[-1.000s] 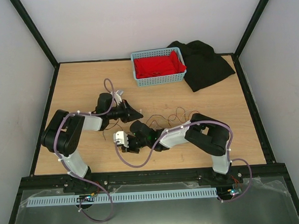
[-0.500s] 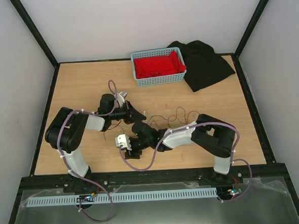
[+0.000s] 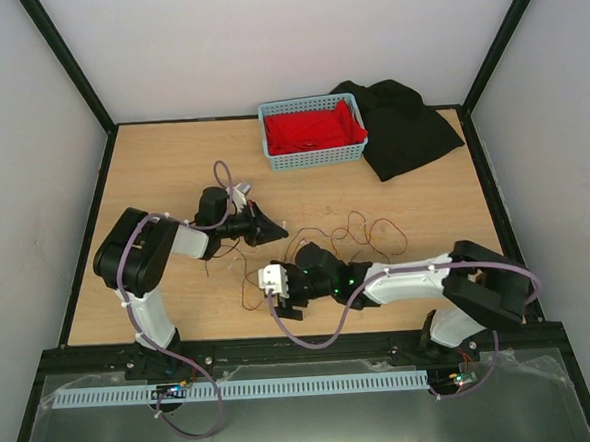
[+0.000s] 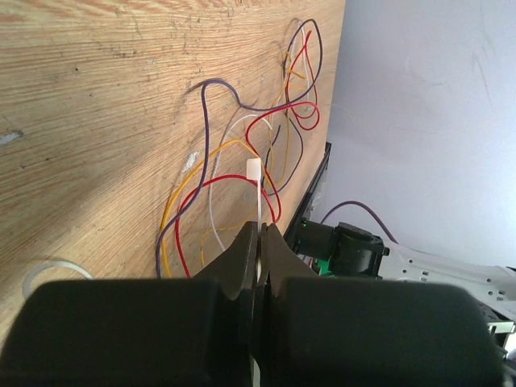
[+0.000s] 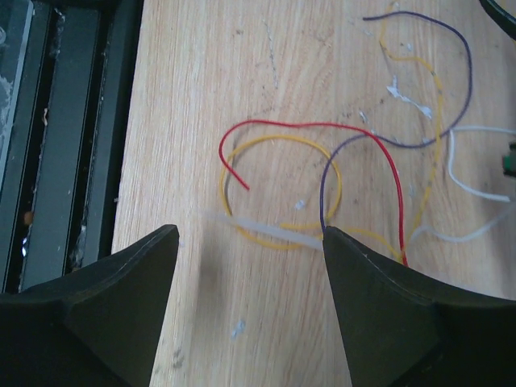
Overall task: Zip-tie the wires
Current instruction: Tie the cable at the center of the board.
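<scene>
The wires (image 3: 361, 232) are thin, curly strands spread over the middle of the table. They show red, yellow, purple and white in the left wrist view (image 4: 242, 145) and in the right wrist view (image 5: 322, 161). My left gripper (image 3: 267, 226) (image 4: 260, 226) is shut on the zip tie (image 4: 255, 189), a whitish strip. Its square head sticks out past the fingertips above the wires. My right gripper (image 3: 287, 282) (image 5: 248, 234) hangs open over the wires, holding nothing. A pale blurred strip (image 5: 270, 230) lies between its fingers; I cannot tell what it is.
A blue basket (image 3: 316, 161) with red cloth stands at the back. Next to it on the right lies a black cloth (image 3: 405, 129). The table's black front rail (image 5: 72, 121) is close to the right gripper's left finger. A thin pale loop (image 4: 44, 270) lies on the wood.
The right gripper has opened wide and shifted to the right along the front of the table. The left gripper barely moved and stays shut on the zip tie.
</scene>
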